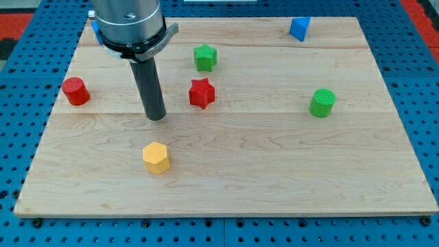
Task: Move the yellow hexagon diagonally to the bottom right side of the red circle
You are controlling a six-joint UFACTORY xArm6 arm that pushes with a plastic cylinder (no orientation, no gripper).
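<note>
The yellow hexagon (156,158) sits on the wooden board in the lower left part of the view. The red circle (75,91) stands near the board's left edge, up and to the left of the hexagon. My tip (156,117) rests on the board just above the yellow hexagon, with a small gap between them, and to the right of the red circle.
A red star (202,93) lies right of my tip. A green star (204,57) is above it. A green circle (322,103) is at the right. A blue block (299,29) is at the top right. The board (274,171) ends on a blue pegboard.
</note>
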